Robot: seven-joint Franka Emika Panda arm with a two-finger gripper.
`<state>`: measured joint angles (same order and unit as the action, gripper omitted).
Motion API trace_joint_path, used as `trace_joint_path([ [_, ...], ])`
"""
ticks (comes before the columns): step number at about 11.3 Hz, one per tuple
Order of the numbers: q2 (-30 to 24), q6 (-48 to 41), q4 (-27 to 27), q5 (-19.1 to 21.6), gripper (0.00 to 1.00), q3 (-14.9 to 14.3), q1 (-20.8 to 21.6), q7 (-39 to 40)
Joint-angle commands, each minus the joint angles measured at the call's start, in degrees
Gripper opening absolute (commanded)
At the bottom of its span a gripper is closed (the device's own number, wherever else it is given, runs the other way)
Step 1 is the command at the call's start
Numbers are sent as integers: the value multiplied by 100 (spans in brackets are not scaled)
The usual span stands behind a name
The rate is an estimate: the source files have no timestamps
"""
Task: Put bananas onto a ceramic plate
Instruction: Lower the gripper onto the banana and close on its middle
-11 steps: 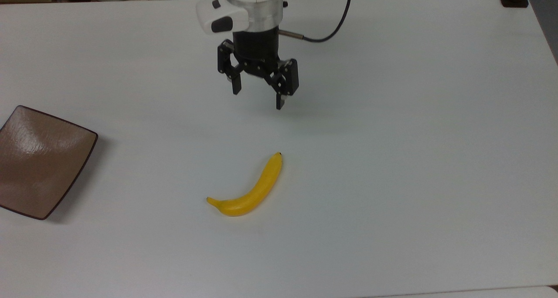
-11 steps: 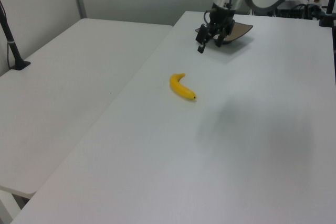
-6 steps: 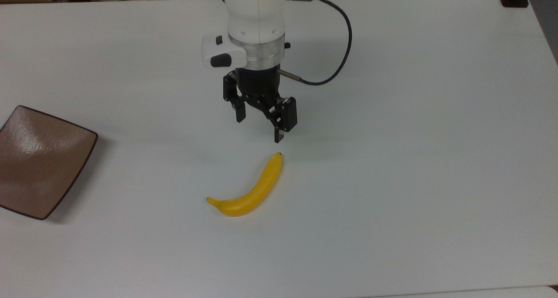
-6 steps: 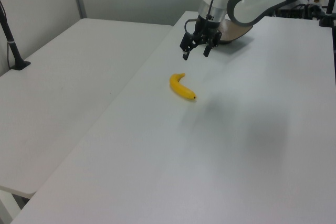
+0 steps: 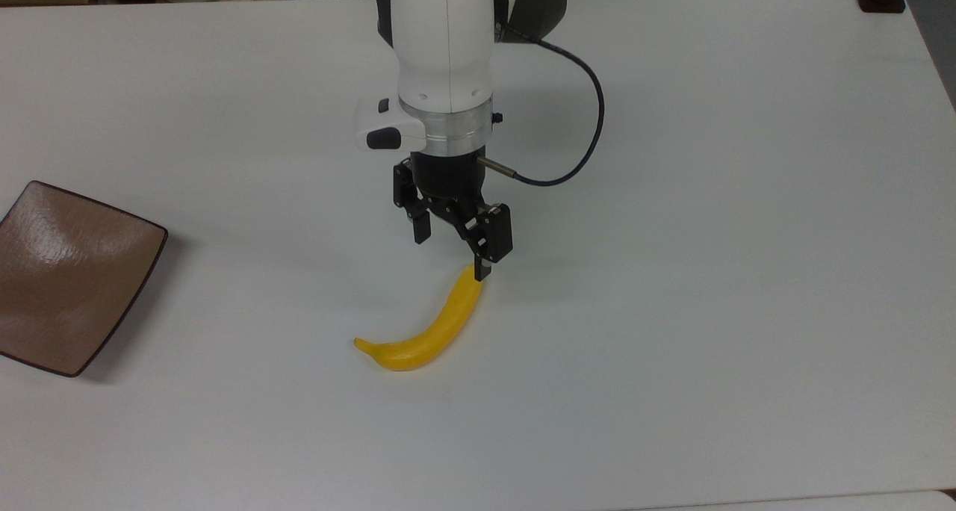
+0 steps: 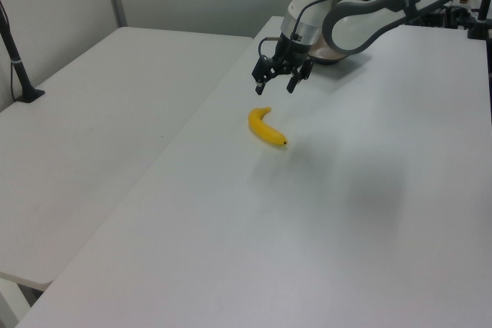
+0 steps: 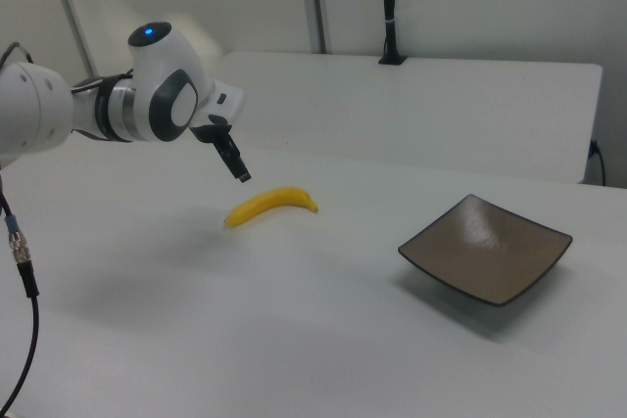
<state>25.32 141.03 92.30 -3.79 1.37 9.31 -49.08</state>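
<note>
The gripper (image 5: 452, 255) is hanging above the white surface (image 5: 709, 287) with its jaws spread apart and nothing between them, pointing downward at the end of the white arm (image 5: 445, 44). In the top view, one finger is overlapping the dark-tipped end of the banana (image 5: 429, 323), while the other finger is standing off to the top view's left over bare surface. The left view is showing the gripper (image 6: 275, 84) raised clear of the banana (image 6: 266, 128), with a gap of surface between them, so the fingers are not touching the fruit. In the right view, the gripper (image 7: 233, 161) is hovering just above and to the right view's left of the banana (image 7: 270, 205). The banana is lying flat on the surface near its middle, curving from the stem at the top view's lower left up to the tip at the upper right. The plate (image 5: 67, 272) is sitting at the top view's left edge, well apart from the banana, and it is holding nothing. In the right view, the plate (image 7: 485, 247) is resting toward the right view's right, brown and glossy. A black cable (image 5: 579, 115) is looping from the wrist out to the top view's right and back up behind the arm.
</note>
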Motion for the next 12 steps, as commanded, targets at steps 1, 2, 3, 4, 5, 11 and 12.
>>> trace_joint_path([
  [1, 297, 486, -98, -87, 100, 47, -8, -417],
  [2, 367, 574, -98, -139, 100, 73, 0, -592],
  [3, 455, 679, -98, -166, 100, 91, 0, -602],
  [4, 578, 820, -106, -253, 100, 91, 18, -602],
  [5, 710, 1004, -107, -271, 100, 100, 61, -602],
  [11, 966, 1349, -98, -560, 100, 100, 97, -602],
  [12, 983, 1357, -98, -605, 100, 100, 54, -611],
])
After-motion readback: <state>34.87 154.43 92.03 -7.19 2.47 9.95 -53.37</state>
